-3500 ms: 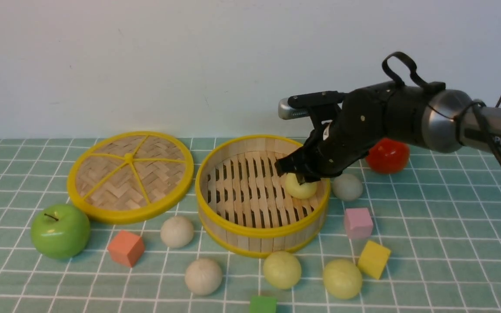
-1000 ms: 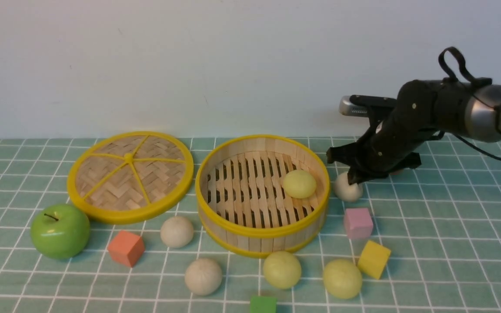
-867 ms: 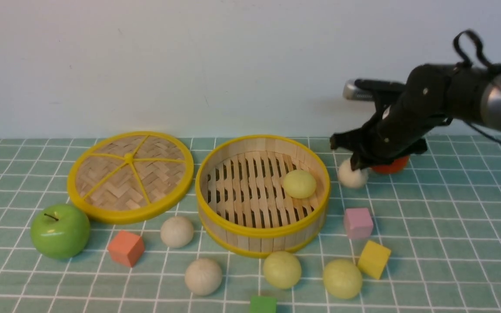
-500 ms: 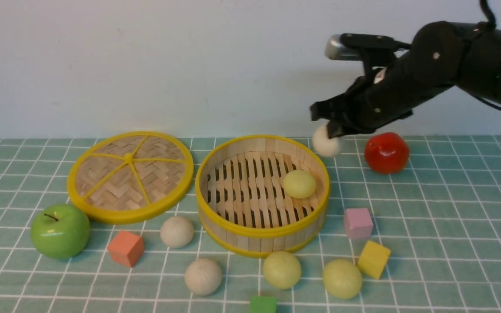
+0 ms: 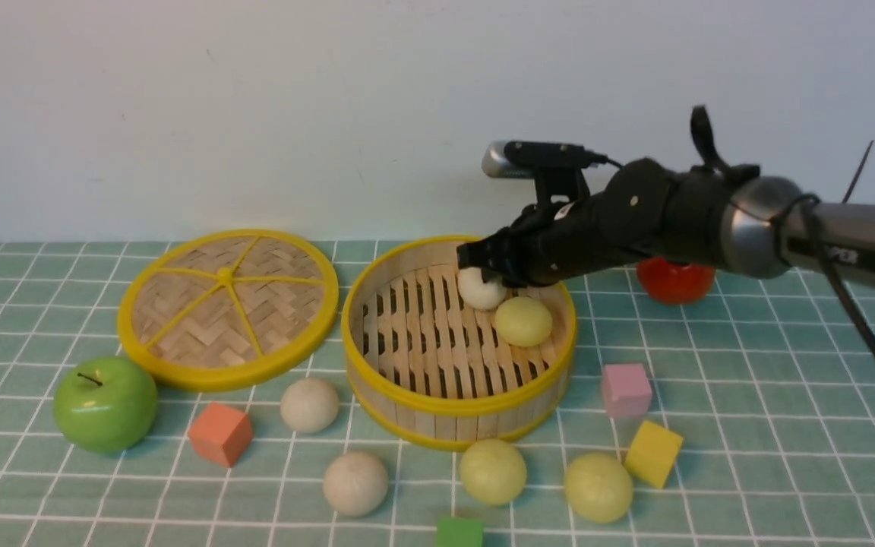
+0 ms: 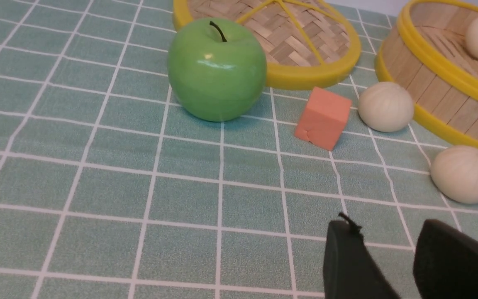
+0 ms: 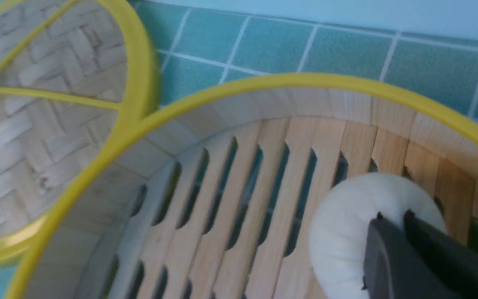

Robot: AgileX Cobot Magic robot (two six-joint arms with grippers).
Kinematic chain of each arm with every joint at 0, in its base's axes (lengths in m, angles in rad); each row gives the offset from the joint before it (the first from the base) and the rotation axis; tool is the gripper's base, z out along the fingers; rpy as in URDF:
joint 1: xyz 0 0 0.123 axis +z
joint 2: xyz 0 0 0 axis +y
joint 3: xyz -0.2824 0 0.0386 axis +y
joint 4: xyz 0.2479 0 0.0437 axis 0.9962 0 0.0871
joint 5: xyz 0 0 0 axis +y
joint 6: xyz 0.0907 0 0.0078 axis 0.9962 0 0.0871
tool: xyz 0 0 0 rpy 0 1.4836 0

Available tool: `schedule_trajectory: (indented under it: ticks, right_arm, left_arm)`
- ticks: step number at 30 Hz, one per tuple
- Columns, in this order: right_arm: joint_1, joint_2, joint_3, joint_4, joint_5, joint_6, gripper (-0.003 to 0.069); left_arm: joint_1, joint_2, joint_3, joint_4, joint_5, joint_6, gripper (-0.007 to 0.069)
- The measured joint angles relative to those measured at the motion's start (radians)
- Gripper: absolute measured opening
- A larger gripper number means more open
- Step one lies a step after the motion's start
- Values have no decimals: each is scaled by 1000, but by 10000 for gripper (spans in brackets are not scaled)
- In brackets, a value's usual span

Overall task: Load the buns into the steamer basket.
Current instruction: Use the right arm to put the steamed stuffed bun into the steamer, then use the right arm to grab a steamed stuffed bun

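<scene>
Steamer basket [image 5: 437,422]: holds one yellow-green bun [image 5: 522,321]. White bun [image 5: 481,292]: pinched at its top by my right gripper [image 5: 484,273], low inside the basket beside the first, not yet let go. Left outside: two off-white buns [image 5: 309,405] [image 5: 355,483], two pale green buns [image 5: 492,471] [image 5: 598,487]. My left gripper [image 6: 388,232]: spread, empty

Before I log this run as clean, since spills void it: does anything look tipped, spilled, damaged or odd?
Nothing stands out. The basket sits upright and the lid lies flat beside it. A yellow-green bun rests inside, and the right jaws hold a white bun over the slats. Nothing looks spilled or broken.
</scene>
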Motion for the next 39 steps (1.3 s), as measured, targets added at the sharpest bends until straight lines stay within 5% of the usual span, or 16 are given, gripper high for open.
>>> schedule_trajectory:
  ticks: [7,15,20,31,39]
  right_arm:
    - [-1,5,-1,2,-18,-3,74]
    - [-1,-79,-1,-71,44,-4,379]
    - [-1,-194,-1,-156,150,-5,484]
    - [-92,-484,4,-385,500,148,467]
    - [-76,-517,169,-398,534,256,422]
  left_arm:
    - [0,0,0,0,0,0,238]
    - [0,0,0,0,0,0,238]
    - [0,0,0,0,0,0,238]
    - [0,0,0,1,0,0,238]
    - [0,0,0,1,0,0,238]
